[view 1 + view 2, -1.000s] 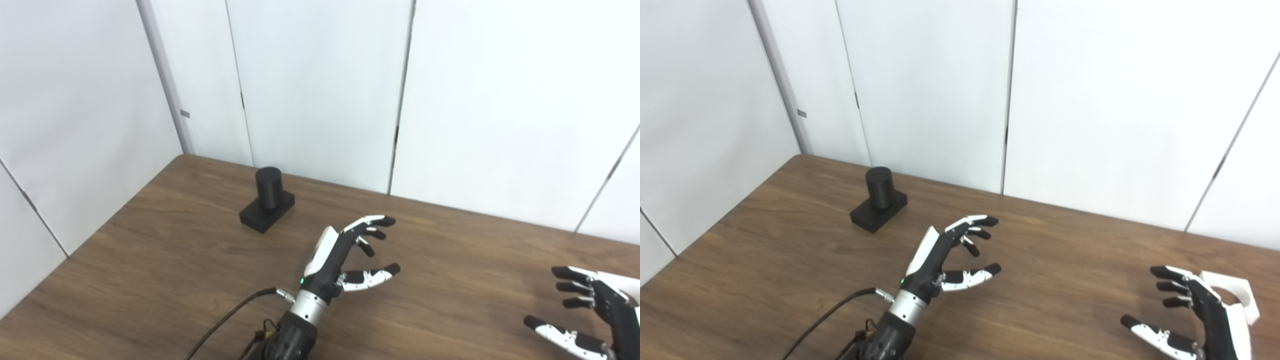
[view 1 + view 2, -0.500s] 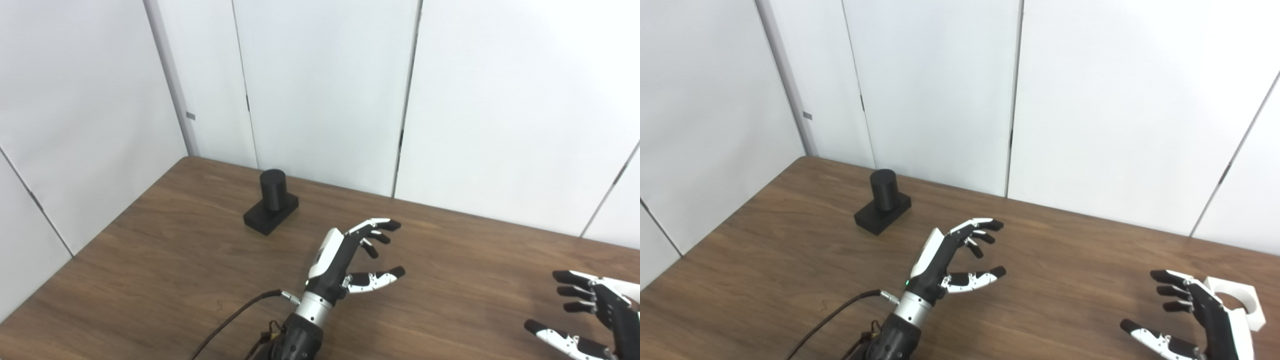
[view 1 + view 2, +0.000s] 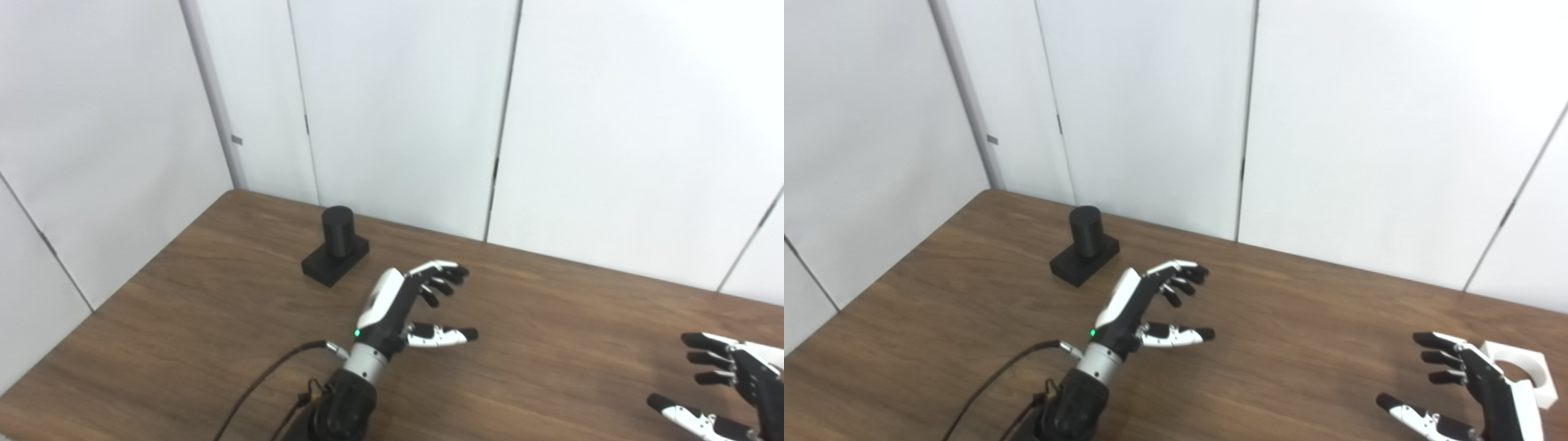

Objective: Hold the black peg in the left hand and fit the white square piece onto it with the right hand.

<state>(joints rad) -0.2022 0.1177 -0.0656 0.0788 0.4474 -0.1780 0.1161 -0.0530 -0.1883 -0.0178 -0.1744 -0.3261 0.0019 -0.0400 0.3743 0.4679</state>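
Observation:
The black peg (image 3: 337,228), a round post on a square black base, stands upright on the wooden table (image 3: 214,318) at the back left. My left hand (image 3: 404,303) is open and empty above the table, to the right of and nearer than the peg. My right hand (image 3: 1470,386) is open and empty at the lower right. The white square piece (image 3: 1522,370) with a round hole lies on the table just behind and right of the right hand; it shows clearly only in the right eye view.
White wall panels (image 3: 398,110) stand close behind and to the left of the table. A black cable (image 3: 263,386) runs from the left wrist to the bottom edge.
The camera has shifted, moving the whole scene slightly right. My left hand has moved a little left and back toward the peg. The right hand has stayed open by the white piece.

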